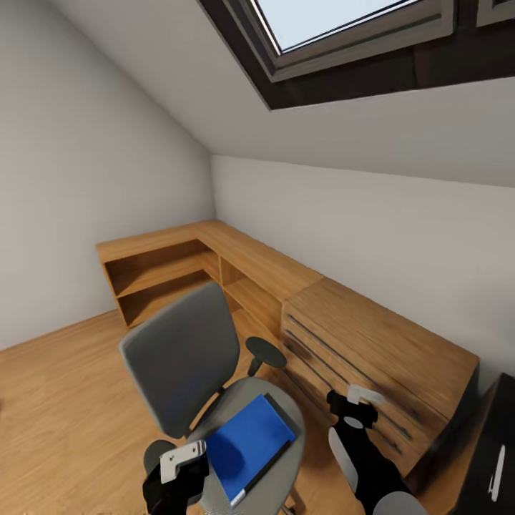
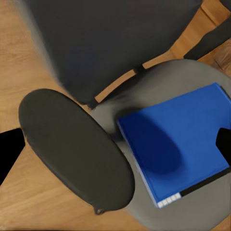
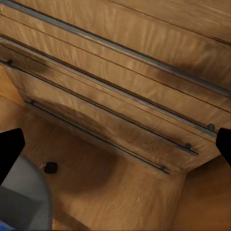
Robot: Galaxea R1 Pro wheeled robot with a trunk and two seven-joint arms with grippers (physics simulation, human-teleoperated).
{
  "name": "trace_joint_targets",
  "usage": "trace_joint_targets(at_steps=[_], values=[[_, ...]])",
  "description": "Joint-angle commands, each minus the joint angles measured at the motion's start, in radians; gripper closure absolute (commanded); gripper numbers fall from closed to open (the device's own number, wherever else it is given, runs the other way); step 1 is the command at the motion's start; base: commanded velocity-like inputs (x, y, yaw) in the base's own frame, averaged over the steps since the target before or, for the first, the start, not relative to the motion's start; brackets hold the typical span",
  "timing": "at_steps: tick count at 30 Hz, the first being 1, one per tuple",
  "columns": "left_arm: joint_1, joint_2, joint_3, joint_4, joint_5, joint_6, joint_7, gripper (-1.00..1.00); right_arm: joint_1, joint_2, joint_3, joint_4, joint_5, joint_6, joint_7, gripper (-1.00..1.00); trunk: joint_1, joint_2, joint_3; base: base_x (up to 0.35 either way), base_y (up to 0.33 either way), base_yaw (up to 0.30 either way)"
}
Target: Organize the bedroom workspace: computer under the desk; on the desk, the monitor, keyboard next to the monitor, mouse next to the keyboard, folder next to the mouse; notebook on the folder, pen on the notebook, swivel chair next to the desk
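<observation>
The grey swivel chair (image 1: pixel 182 354) stands on the wooden floor in front of me, its back towards the corner. A blue folder (image 1: pixel 248 443) lies flat on its seat, with a dark spine and a white label at the near end. My left gripper (image 1: pixel 179 468) hangs above the chair's near armrest (image 2: pixel 72 149), beside the folder (image 2: pixel 178 144); it is open and holds nothing. My right gripper (image 1: pixel 354 411) is open and empty too, facing the front of the wooden drawer unit (image 3: pixel 120 96). Its wrist view catches the seat's edge (image 3: pixel 21 197).
A wooden drawer unit (image 1: pixel 379 350) stands against the right wall. Low open shelving (image 1: pixel 164 272) runs into the corner behind the chair. A black box-like object (image 1: pixel 493 458) sits at the far right edge. A skylight (image 1: pixel 357 36) is set in the sloped ceiling.
</observation>
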Motion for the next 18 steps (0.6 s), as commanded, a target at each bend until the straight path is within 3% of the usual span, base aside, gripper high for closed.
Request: trace_joint_targets(at_steps=[1, 18], values=[[-0.001, 0.001, -0.002, -0.002, 0.003, 0.005, 0.006, -1.00, 0.000, 0.001, -0.001, -0.002, -0.002, 0.006, -0.003, -1.00, 0.000, -0.001, -0.002, 0.000, 0.000, 0.279], [-0.001, 0.001, -0.002, -0.001, 0.003, 0.005, 0.006, -1.00, 0.000, 0.002, 0.000, -0.002, -0.003, 0.005, -0.003, -1.00, 0.000, -0.001, -0.012, 0.000, 0.000, 0.271]])
